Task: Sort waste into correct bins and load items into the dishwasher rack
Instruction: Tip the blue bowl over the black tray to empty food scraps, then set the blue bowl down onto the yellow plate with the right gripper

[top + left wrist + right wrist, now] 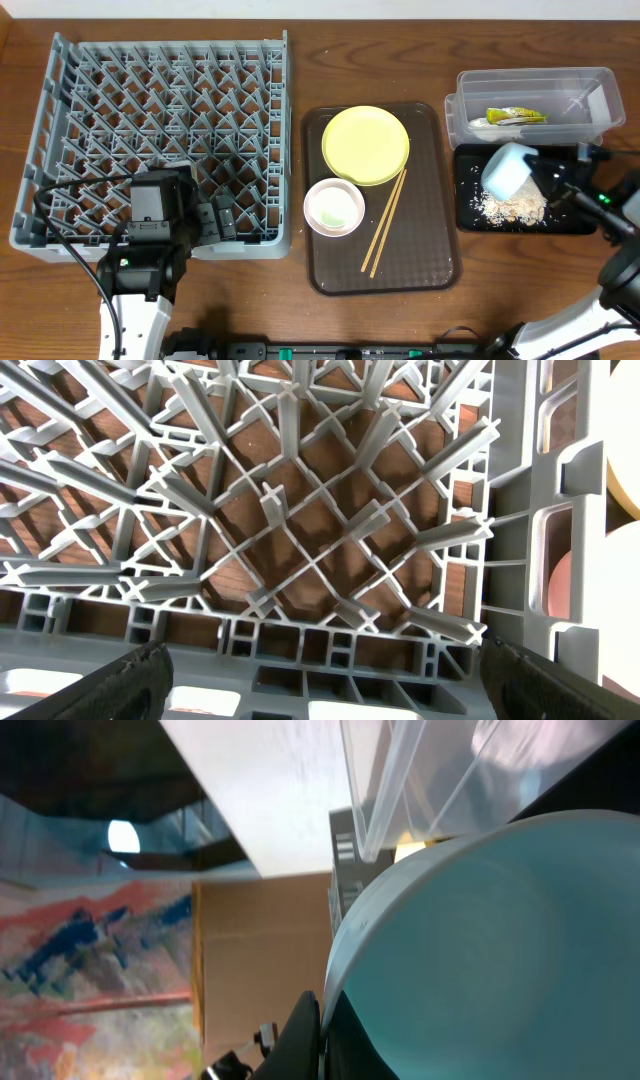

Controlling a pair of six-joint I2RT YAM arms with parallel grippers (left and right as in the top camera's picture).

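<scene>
Grey pegs fill the left wrist view because the left gripper [320, 680] hangs low over the dishwasher rack [300, 540], at the rack's bottom edge in the lower left of the overhead frame. Its fingers [130, 680] sit in the two bottom corners of that view, spread wide with nothing between them, which reads as waiting for something to load.

Further up, in the middle of the overhead frame, the brown serving tray [440, 280] carries what is not yet loaded. The pinkish-white bowl [334, 207] stands upright at its left, the chopsticks [385, 222] lie slantwise side by side just right of it, and the pale yellow plate [365, 145] lies flat just above the bowl.

At the right edge the right gripper [545, 172] pinches the rim of the light blue bowl [505, 170]; its wrist view shows a dark finger on each side of that rim. The bowl is tipped on its side above the black tray [468, 190]. The beige crumbs [512, 207] lie heaped right under it, so I judge the tilt is for shaking leftovers out there. The bowl's inside looks clean.

Furthest up, the clear tub [455, 110] sits against the tray's top edge and holds the green-and-orange wrapper [515, 116] with a pale scrap [482, 124] beside it, dry waste kept apart from food. No dish shows in the rack, and I cannot find the small white cup
</scene>
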